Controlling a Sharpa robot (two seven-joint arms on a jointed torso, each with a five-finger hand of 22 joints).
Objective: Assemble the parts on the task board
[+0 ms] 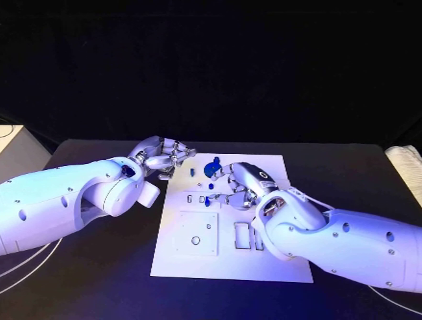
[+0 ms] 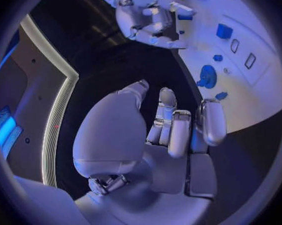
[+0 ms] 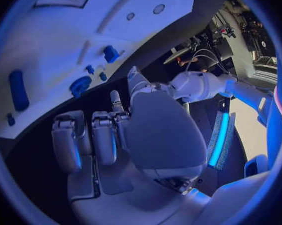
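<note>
Both hands hold nothing, fingers curled in: the left hand [image 1: 163,157] sits just off the board's [image 1: 269,267] 11 o'clock corner, the right hand [image 1: 241,183] over its top half, near two blue parts [image 1: 214,168] at 12 o'clock.

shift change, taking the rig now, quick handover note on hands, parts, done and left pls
Left hand: holds nothing, fingers curled, at the board's far left corner over the table.
Right hand: holds nothing, fingers curled, over the board's far half.
Parts: round blue part, small blue part and other blue pieces sit on the board's far end.
Done: cannot tell if any part is seated.
Left: near slots look unfilled; assembly remains.
</note>
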